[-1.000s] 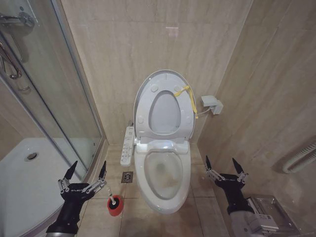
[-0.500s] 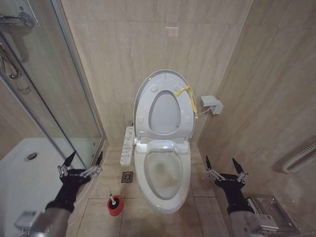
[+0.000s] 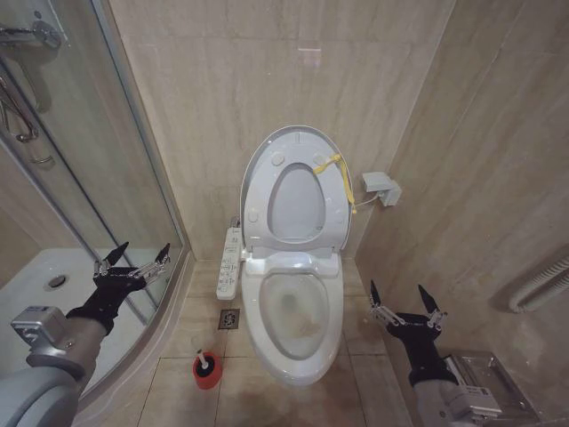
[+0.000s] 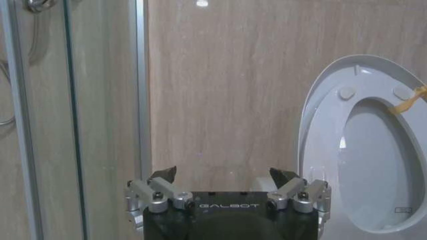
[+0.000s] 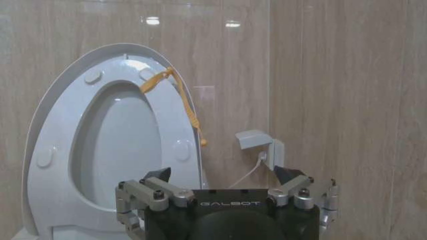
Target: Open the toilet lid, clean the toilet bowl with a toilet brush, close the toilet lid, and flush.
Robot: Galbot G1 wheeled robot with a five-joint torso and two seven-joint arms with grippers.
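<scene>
Beside the shower glass, left gripper (image 3: pixel 133 258) spread empty, right gripper (image 3: pixel 396 297) spread empty, toilet lid (image 3: pixel 296 142) upright

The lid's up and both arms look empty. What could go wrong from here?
The left gripper hangs open beside the glass shower wall, so a careless swing might knock the glass. The toilet brush is thin and stands in a small red cup on the floor, so a grab might tip it. The raised lid could drop if bumped.

Head camera looks down; both wrist cameras face the raised toilet lid (image 3: pixel 296 191).
</scene>
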